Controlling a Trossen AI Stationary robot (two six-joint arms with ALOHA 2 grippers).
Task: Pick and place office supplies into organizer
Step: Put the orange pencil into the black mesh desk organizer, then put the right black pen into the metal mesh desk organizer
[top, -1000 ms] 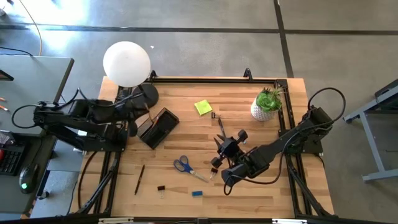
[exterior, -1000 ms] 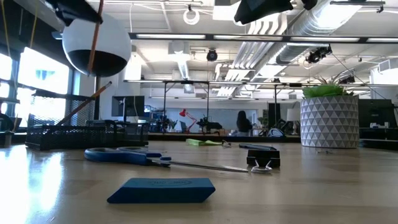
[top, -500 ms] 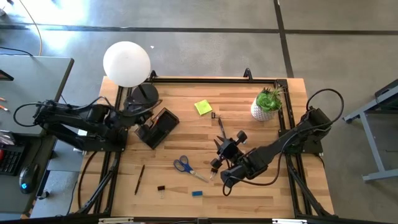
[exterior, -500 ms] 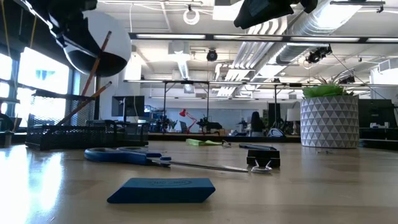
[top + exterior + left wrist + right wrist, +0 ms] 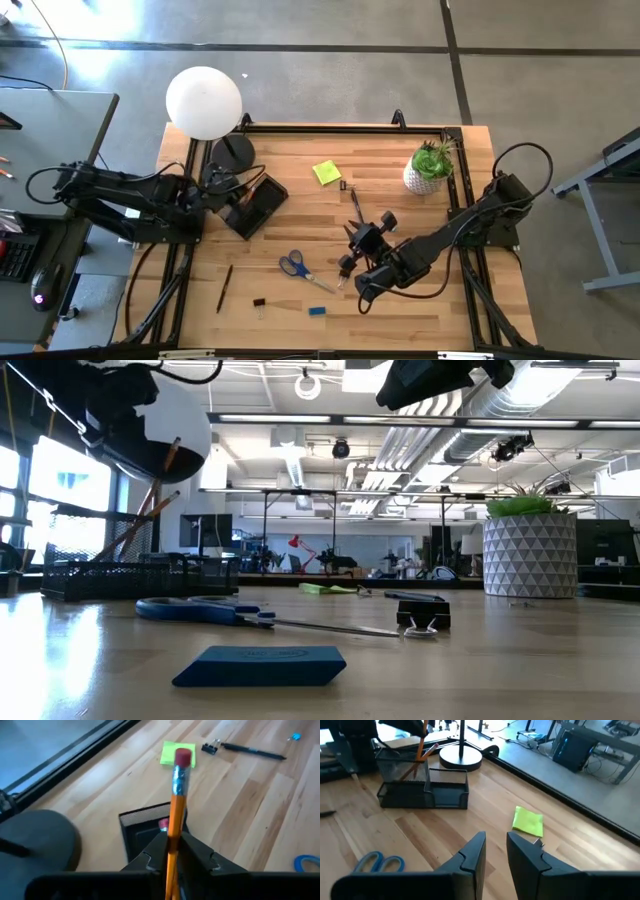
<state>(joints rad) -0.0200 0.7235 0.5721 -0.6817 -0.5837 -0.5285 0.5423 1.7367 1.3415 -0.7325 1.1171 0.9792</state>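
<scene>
Pencil drop into organizer (image 5: 254, 205): release step

Keep left gripper (image 5: 172, 851) directly above organizer cup; ease fingers apart only with tip inside wall, beside 1 pencil already leaning there. Jaws nearly closed, pinching orange pencil (image 5: 176, 805), eraser end away from wrist. Organizer: black mesh tray at table's left edge, near lamp base (image 5: 231, 152). Right gripper (image 5: 495, 851): slightly parted, empty, hovering near blue-handled scissors (image 5: 296, 267).

Even, bright daylight falls on the pale wooden table (image 5: 400, 310) in the overhead view, with short, soft shadows. At table height, ceiling strip lights (image 5: 300, 418) and a bright window (image 5: 45, 485) leave a sheen on the tabletop; the flat blue eraser (image 5: 260, 665) up front is soft. The orange pencil (image 5: 176, 805) blurs close to the wrist lens.
</scene>
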